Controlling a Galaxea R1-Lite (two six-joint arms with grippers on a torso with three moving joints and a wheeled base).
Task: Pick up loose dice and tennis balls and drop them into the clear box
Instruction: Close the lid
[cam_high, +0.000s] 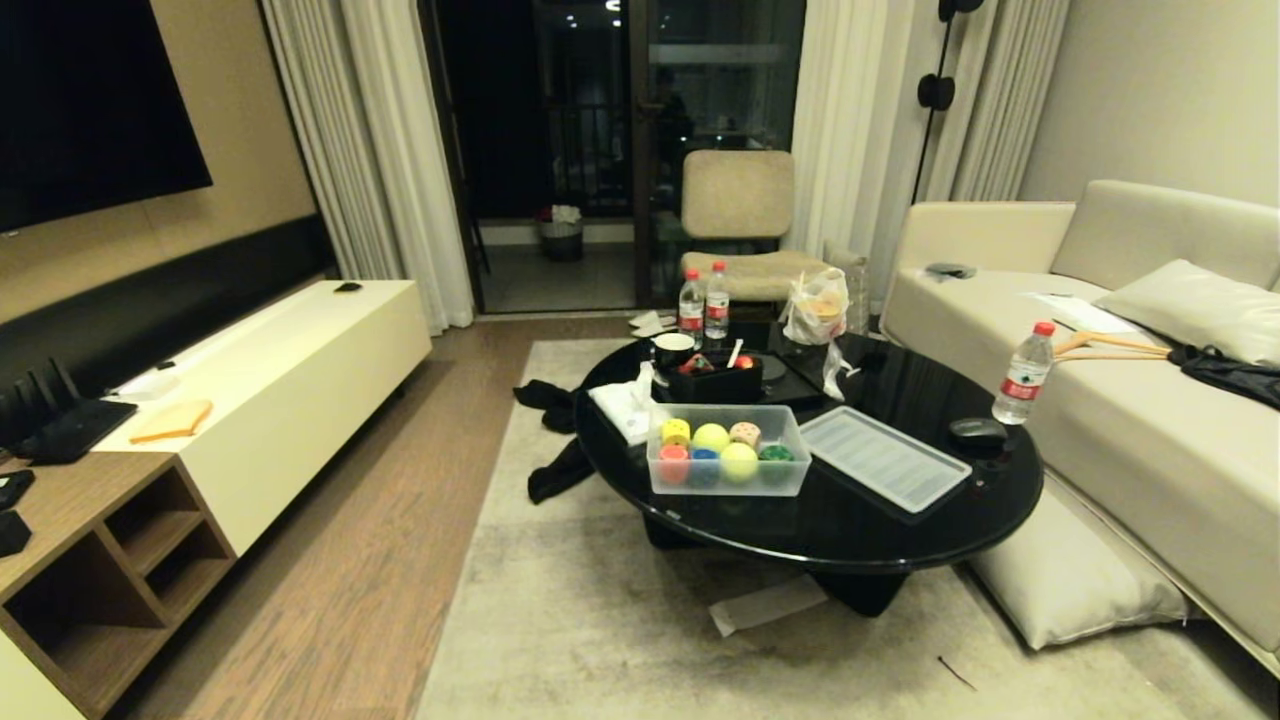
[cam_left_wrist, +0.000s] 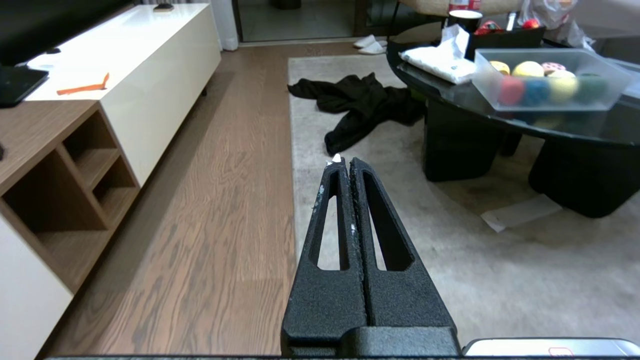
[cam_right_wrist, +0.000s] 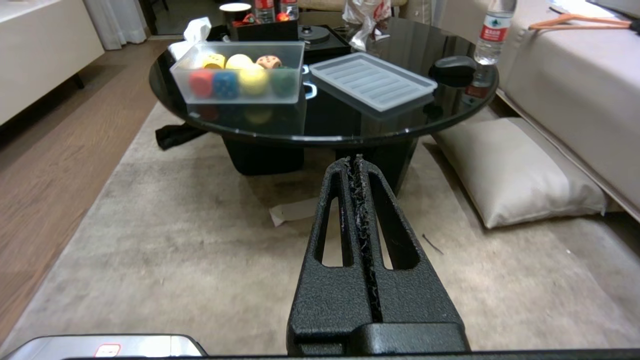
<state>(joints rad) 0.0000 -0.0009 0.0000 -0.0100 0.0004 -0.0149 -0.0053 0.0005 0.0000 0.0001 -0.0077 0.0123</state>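
The left black textured end effector (cam_left_wrist: 345, 162) points forward and level, its two slotted fingers pressed together, empty; the right black end effector (cam_right_wrist: 353, 161) matches, fingers closed, holding nothing.

Black textured slotted pincer (cam_left_wrist: 345, 160), silver base
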